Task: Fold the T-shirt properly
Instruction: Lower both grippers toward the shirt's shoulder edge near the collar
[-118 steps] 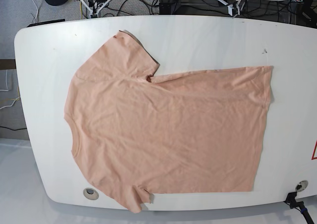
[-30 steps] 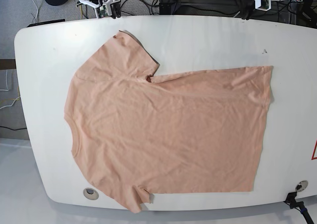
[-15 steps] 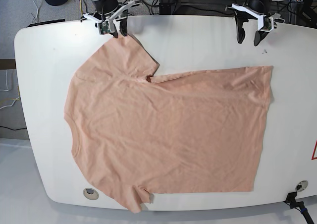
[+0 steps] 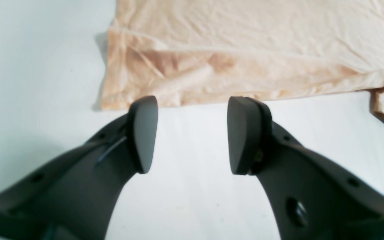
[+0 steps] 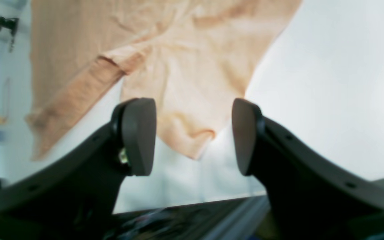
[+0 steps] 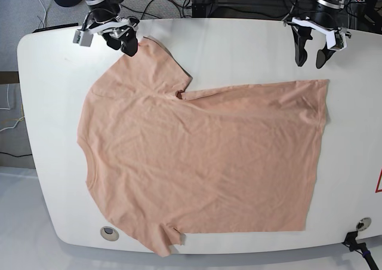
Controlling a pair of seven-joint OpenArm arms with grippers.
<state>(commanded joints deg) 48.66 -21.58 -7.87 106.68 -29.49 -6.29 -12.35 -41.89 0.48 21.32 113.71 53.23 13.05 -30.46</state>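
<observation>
Spread wide, the left gripper (image 4: 192,135) in the left wrist view hangs over bare white table (image 4: 28,66), holding nothing; just beyond its fingertips lies the hem corner of the peach-pink T-shirt (image 4: 245,50) (the edge slightly rumpled).

From the right wrist view, the right gripper (image 5: 193,136) also stands parted and empty, a sleeve tip of the T-shirt (image 5: 178,83) showing between its fingers, near the table's edge.

Seen from the base view, the T-shirt (image 6: 203,156) lies flat across the table (image 6: 54,103), neck toward that view's left. The right gripper (image 6: 122,43) sits at the far sleeve; the left gripper (image 6: 310,52) hovers near the far hem corner.
</observation>
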